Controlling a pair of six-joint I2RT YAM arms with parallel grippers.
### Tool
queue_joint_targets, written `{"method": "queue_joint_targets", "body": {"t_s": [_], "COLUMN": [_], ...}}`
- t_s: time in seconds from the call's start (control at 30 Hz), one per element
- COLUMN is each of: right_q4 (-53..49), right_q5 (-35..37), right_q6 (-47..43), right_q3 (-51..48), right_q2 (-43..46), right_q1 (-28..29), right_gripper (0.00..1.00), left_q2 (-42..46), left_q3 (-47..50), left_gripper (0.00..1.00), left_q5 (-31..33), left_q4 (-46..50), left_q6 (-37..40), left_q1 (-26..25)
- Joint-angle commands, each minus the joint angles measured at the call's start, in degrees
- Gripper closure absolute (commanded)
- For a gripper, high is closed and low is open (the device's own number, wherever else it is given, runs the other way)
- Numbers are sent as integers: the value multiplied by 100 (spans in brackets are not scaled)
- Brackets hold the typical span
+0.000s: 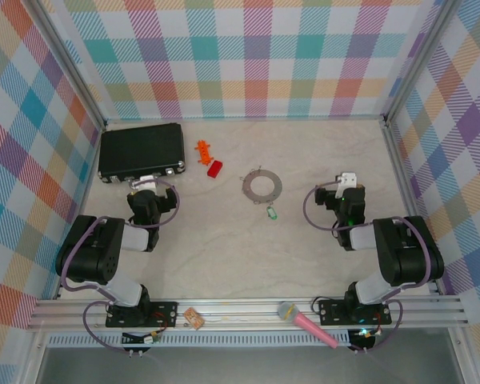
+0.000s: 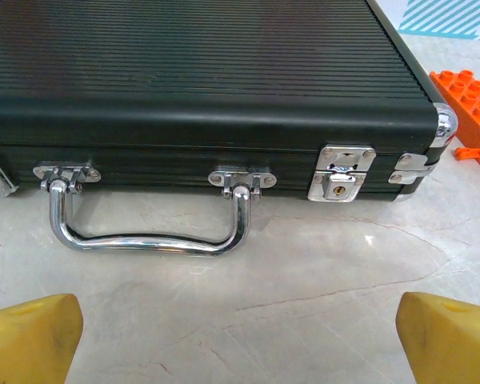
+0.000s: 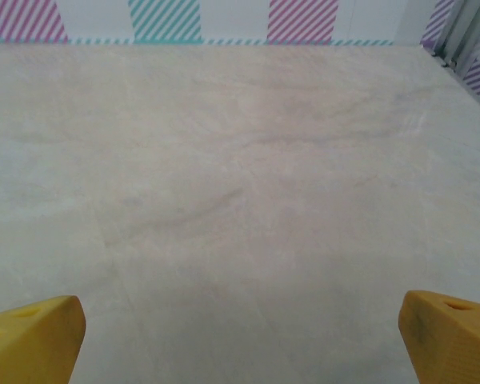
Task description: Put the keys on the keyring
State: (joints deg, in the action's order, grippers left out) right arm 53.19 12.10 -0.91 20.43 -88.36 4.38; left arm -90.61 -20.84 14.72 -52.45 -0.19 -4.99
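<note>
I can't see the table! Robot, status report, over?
Left gripper open, facing case. Right gripper open over bare table. Key lies just outside ring. Nothing in the way.

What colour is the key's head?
Green; the key shows best in the top external view.

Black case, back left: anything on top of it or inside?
Nothing on top: the black case has a bare ribbed upper face. It is shut, with its latch down, so any contents are hidden. The key and keyring lie out on the table.
</note>
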Motion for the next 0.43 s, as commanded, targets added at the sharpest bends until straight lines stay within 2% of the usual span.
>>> {"method": "queue_joint_targets", "body": {"t_s": [0.0, 0.17, 0.4], "right_q4": [-185, -214, -200], "right_q5": [-178, -175, -181], "right_q6": [227, 238, 235], "right_q3": [146, 159, 159], "right_q2": [9, 11, 11], "right_q1": [-87, -87, -87], "right_gripper": [1, 1, 1], "left_q2": [0, -10, -10], "left_q3": [-82, -245, -248], "left_gripper": [0, 0, 0], "left_q5": [-169, -811, -975], "left_q4": [-78, 217, 230], "left_q6": [-23, 233, 292], "left_q1": [53, 58, 60]}}
